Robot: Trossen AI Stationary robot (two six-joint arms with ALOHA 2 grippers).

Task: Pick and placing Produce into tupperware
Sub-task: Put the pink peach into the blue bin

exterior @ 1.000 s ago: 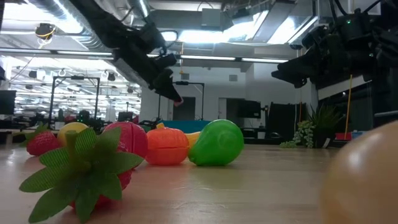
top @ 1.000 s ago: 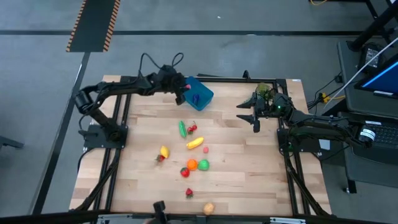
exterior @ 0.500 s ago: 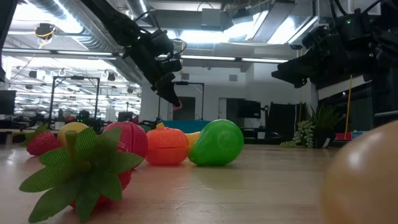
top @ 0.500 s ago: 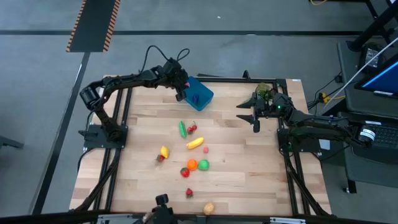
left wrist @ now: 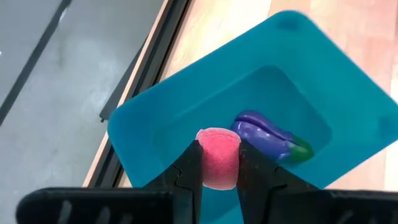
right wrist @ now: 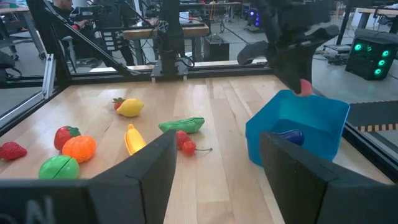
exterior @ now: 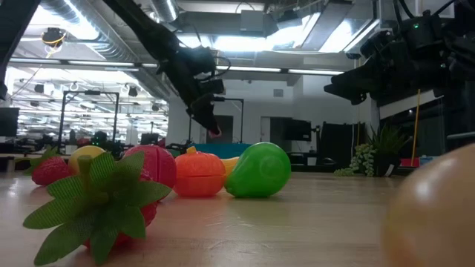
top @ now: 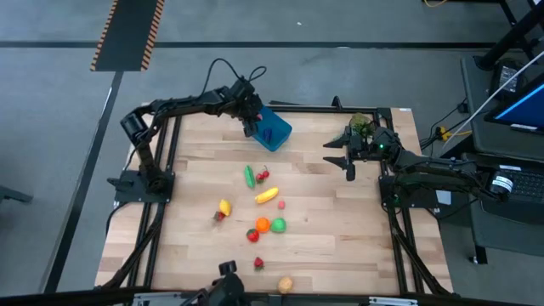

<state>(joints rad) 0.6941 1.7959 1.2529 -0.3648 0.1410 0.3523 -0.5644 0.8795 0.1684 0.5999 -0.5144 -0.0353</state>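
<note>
You are early in the task. Only one piece of produce, a purple eggplant [left wrist: 268, 135], lies inside the blue tupperware [top: 272, 127], and a second one is on its way. The left gripper [left wrist: 216, 167] holds a small pink piece [left wrist: 218, 158] with its fingers pressed narrow against both sides of it. It hangs above the open tupperware, near the rim on the side of the table's left edge. By my judgement you only need to open the fingers for the piece to fall in, but a little more toward the middle would be safer.

The tupperware stands at the far edge of the table [top: 340, 246], a bit left of the middle. I cannot see anything else inside it.

Much is left outside. In the middle of the table lie a green pepper [top: 249, 176], red cherries [top: 263, 176], a yellow banana [top: 267, 195] and a small pink piece [top: 281, 205]. Closer to the near edge you have a lemon [top: 224, 206], a tomato [top: 252, 235], an orange [top: 263, 225], a green pear [top: 278, 224], a strawberry [top: 258, 263] and a tan piece [top: 286, 285].

The right gripper [top: 343, 153] waits near the far right corner, its fingers apart and holding nothing.
</note>
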